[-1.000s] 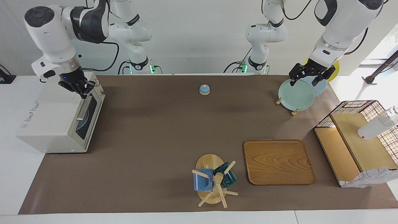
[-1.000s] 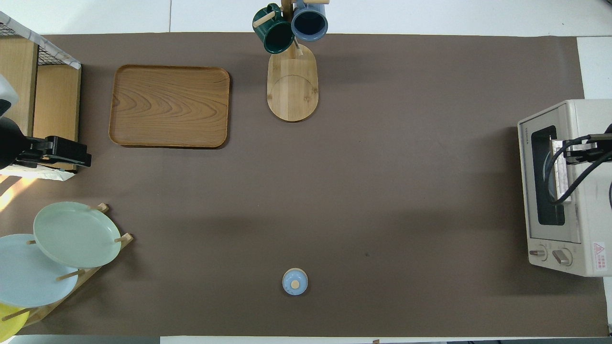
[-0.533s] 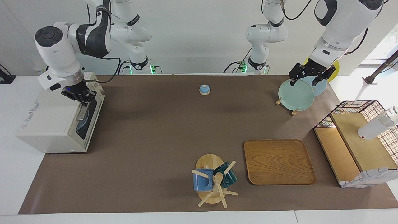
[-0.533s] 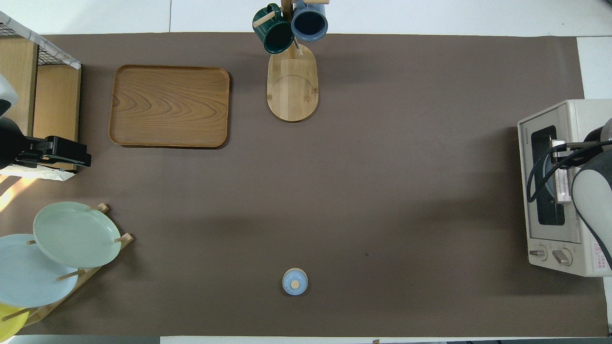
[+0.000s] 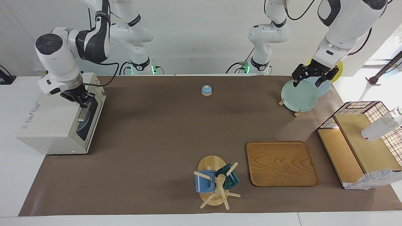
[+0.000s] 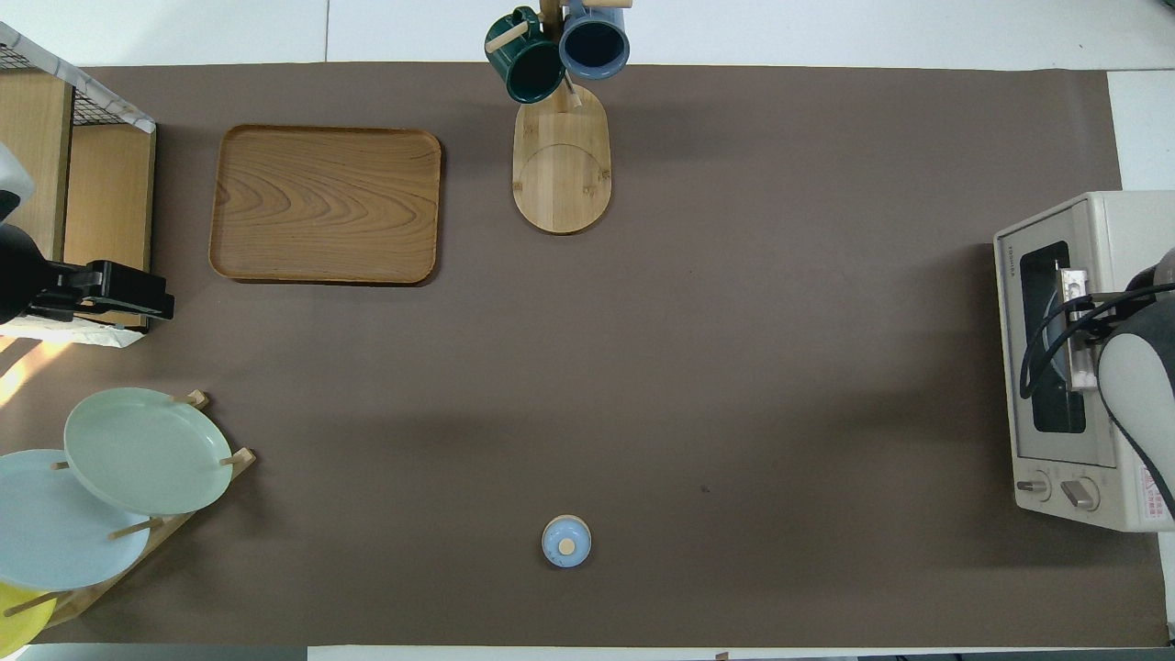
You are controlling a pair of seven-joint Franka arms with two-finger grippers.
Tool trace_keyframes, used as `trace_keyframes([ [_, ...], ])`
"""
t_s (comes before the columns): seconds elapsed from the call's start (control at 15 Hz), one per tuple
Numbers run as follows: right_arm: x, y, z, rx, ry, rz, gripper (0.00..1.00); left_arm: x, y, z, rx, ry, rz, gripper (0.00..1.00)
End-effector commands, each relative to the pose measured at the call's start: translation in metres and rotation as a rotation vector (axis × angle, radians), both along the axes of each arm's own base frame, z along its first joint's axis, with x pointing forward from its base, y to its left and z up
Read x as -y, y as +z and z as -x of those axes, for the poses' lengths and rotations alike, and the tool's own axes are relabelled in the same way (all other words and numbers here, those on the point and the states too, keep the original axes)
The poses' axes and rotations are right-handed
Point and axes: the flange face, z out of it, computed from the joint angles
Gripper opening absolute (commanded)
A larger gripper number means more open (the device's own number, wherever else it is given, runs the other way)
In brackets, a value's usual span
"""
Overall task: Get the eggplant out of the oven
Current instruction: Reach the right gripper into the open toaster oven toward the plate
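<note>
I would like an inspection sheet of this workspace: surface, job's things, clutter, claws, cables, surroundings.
Surface: brown table mat.
Job's things: boxy cream-white toaster oven at the right arm's end, door shut; eggplant not seen.
Clutter: wooden tray; mug tree; plate rack; small blue bell; wire shelf.
Claws: right claw at the oven's door handle; left claw waits over the plate rack.
Cables: black cable on the right arm.
Surroundings: white wall.

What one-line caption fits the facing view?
Right gripper at the closed oven door's handle; left gripper waits over the plates.
</note>
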Motion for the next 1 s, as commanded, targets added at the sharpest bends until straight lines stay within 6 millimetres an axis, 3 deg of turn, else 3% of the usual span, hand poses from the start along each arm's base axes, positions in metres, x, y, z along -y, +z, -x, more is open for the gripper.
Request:
trace_keyframes([
  [0.0,0.009,-0.016,0.013,0.008,0.017,0.003,0.0,-0.005,0.003,0.0,0.026,-0.002,-0.015,0.25],
  [0.07,0.008,-0.025,0.014,0.016,0.02,-0.007,0.0,-0.006,0.003,0.0,0.025,-0.001,-0.015,0.0],
  [0.27,-0.009,-0.048,0.014,0.032,0.023,-0.063,0.0,-0.015,0.005,-0.003,0.041,0.02,-0.013,0.0],
  [0.6,-0.075,-0.071,-0.005,0.067,0.064,-0.079,0.0,-0.015,0.005,-0.003,0.047,0.031,-0.012,0.0],
  [0.87,-0.089,-0.093,-0.017,0.095,0.081,-0.085,0.0,-0.015,0.005,-0.003,0.046,0.029,-0.012,0.0],
  [0.93,-0.096,-0.095,-0.016,0.096,0.093,-0.088,0.0,-0.015,0.004,-0.003,0.044,0.029,-0.013,0.2],
])
